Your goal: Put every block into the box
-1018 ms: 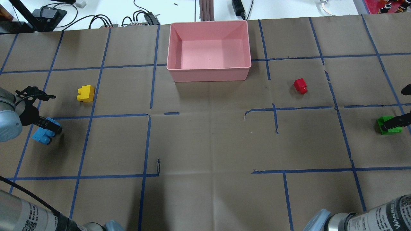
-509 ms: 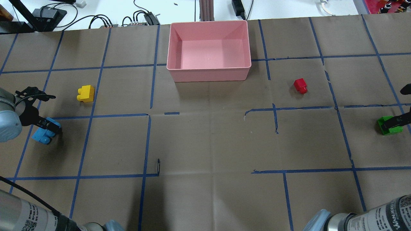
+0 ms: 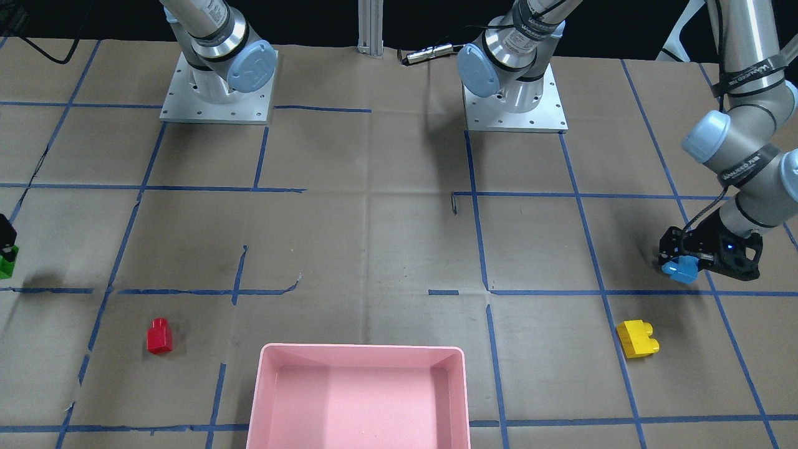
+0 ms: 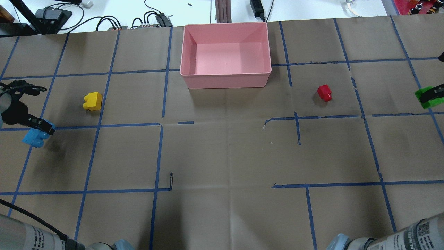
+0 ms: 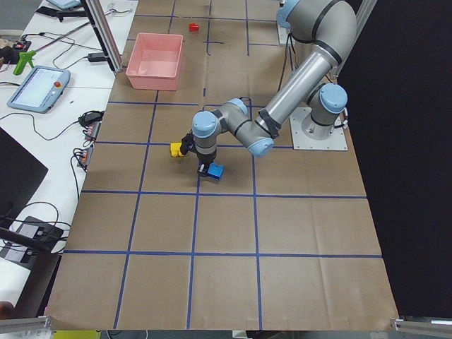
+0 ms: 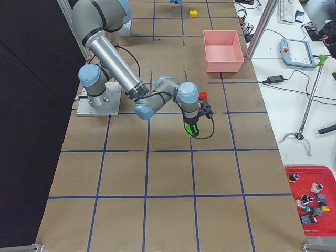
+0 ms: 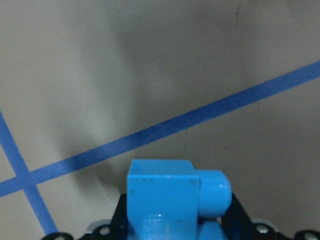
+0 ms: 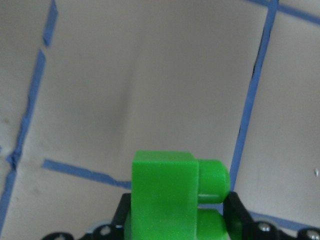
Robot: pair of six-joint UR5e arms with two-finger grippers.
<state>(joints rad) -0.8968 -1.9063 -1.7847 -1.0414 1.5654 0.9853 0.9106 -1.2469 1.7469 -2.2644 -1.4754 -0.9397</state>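
Front-facing view: left claw [image 3: 678, 267] clamped on the light-blue two-stud plastic brick [image 3: 684, 272], out near one end of the brown paper-covered counter [image 3: 374, 249]. Shallow pink plastic tray [image 3: 361, 349] well apart from it, mid-counter on the operators' side, long axis running across, nothing inside. Yellow two-stud plastic brick [image 3: 637, 338] near that claw, just off the straight line to the tray. Small red one-stud plastic brick [image 3: 159, 335] loose on the other half.

Overhead view: right claw [image 4: 430, 93] closed on the green two-stud plastic brick [image 4: 432, 102] at the opposite end. Tray forward and inward from both claws, roughly equally far from each. Open counter along both routes. Red brick nearer the right arm, yellow nearer the left.

Side views: too small to add much beyond both arms stretched out low.

Wrist views: blue brick filling the bottom of the left one, studs pointing sideways, blue tape lines [image 7: 175, 125] and counter apparently well below, so probably lifted. Same picture with the green one on the right. Only edge to clear, by the look of it: the tray's thick rim.
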